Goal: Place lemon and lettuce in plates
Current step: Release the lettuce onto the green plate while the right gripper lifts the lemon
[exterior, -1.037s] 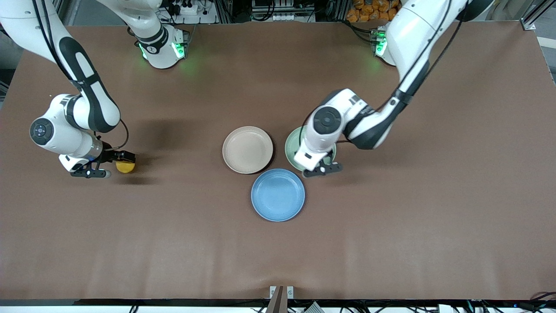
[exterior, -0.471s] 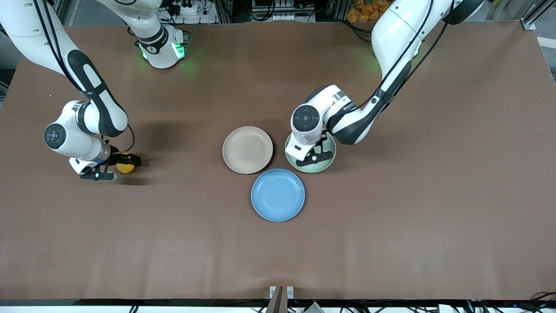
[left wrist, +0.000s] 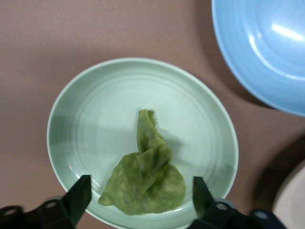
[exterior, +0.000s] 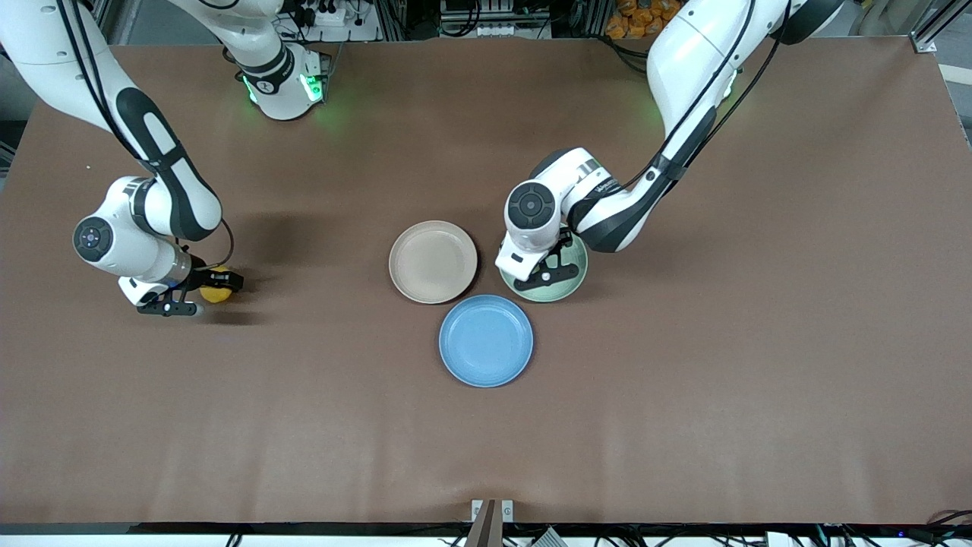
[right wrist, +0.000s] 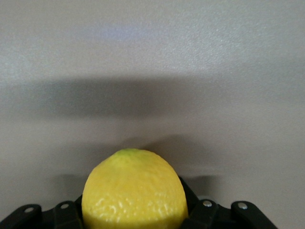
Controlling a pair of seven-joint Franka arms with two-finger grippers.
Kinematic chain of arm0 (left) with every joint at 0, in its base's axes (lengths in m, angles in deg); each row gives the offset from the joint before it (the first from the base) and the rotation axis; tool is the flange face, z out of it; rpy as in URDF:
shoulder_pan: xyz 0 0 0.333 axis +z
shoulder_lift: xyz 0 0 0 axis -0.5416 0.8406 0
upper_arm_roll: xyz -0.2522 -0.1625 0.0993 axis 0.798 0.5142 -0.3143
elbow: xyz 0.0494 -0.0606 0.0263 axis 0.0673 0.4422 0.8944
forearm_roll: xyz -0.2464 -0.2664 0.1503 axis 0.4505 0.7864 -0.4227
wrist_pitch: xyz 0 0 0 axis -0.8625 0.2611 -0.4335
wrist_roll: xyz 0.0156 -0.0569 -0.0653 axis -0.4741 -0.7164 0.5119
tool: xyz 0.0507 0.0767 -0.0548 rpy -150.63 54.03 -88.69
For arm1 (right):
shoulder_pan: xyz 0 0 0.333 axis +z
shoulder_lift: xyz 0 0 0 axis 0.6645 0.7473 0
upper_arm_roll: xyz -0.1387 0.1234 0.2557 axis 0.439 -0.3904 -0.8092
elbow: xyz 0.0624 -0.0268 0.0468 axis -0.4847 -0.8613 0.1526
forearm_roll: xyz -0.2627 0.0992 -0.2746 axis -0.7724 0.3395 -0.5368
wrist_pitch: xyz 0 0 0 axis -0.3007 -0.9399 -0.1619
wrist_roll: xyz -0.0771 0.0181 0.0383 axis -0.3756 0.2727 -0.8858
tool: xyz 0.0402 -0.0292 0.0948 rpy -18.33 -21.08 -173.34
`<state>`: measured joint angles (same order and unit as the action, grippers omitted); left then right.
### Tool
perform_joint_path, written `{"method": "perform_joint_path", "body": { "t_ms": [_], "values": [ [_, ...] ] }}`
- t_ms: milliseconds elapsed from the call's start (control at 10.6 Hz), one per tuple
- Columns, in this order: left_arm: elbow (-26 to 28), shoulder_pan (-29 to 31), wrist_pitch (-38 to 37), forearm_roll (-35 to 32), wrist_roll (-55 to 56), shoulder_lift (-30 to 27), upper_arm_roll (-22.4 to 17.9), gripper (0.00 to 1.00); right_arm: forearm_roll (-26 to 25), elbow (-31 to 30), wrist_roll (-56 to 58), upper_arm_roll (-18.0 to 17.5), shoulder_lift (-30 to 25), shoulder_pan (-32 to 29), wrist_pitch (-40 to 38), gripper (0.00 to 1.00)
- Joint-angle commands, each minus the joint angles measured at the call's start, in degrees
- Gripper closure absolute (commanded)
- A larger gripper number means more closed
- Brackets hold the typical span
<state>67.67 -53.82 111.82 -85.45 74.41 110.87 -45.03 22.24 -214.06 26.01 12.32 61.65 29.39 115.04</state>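
Observation:
The lettuce [left wrist: 145,183], a wrinkly green leaf, lies in the mint green plate [left wrist: 95,119]. My left gripper [left wrist: 140,202] is open just over it, one finger at each side of the leaf and neither touching it. In the front view the left gripper [exterior: 548,275] hides the leaf over the mint plate [exterior: 575,279]. My right gripper [right wrist: 135,217] is shut on the yellow lemon [right wrist: 135,191], low at the table near the right arm's end. The front view shows the right gripper [exterior: 197,295] and the lemon [exterior: 213,295]. The beige-pink plate [exterior: 433,261] beside the mint plate holds nothing.
A blue plate [exterior: 486,341] sits just nearer the front camera than the other two plates, touching close to both; it also shows in the left wrist view [left wrist: 267,47]. Brown table [exterior: 683,380] lies open around them.
My left gripper moved from the mint plate's near edge to over its middle. My right gripper came down and closed on the lemon.

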Motion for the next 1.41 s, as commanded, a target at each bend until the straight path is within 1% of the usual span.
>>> {"method": "perform_joint_path", "body": {
  "t_ms": [0,283,471,565,660,848,1037,1131,1319],
  "values": [
    [0.19,0.46,-0.94,-1.35,1.7,-3.84,-0.33,0.0,0.03,5.15,0.52,-1.04,0.43,-0.23,-7.74,0.4],
    [-0.6,2.04,-0.94,-1.35,1.44,-7.97,-1.39,0.0,0.12,7.53,0.17,-1.13,0.35,1.18,-9.34,0.4],
    [-1.65,3.71,-0.94,-1.44,1.26,-9.65,-1.47,0.0,0.29,10.77,-0.27,-1.22,0.34,2.23,-13.71,0.43],
    [-2.44,4.85,-0.94,-1.52,1.17,-10.18,-1.56,0.0,0.38,12.96,-2.45,-1.22,0.34,3.37,-16.52,0.43],
    [-2.97,5.55,-0.94,-1.61,1.09,-10.44,-1.65,0.0,0.47,14.9,-5.17,-1.22,0.43,5.12,-17.77,0.43],
    [-4.29,7.4,-0.94,-2.05,-1.1,-11.06,-1.74,0.0,0.38,17.28,-11.67,-1.22,0.52,8.64,-18.57,0.43],
    [-4.47,9.07,-0.94,-2.05,-4.87,-12.02,-1.74,0.0,0.47,18.26,-13.97,-1.31,0.52,11.28,-18.66,0.47],
    [-4.38,10.21,-1.03,-2.05,-6.54,-12.55,-1.74,0.0,1.51,19.39,-15.81,-1.31,0.52,12.85,-18.66,0.5],
    [-4.47,11.01,-3.57,-2.05,-9.45,-14.22,-1.74,0.0,5.2,21.85,-19.06,-1.22,0.61,15.85,-20.32,0.5]
  ]
}}
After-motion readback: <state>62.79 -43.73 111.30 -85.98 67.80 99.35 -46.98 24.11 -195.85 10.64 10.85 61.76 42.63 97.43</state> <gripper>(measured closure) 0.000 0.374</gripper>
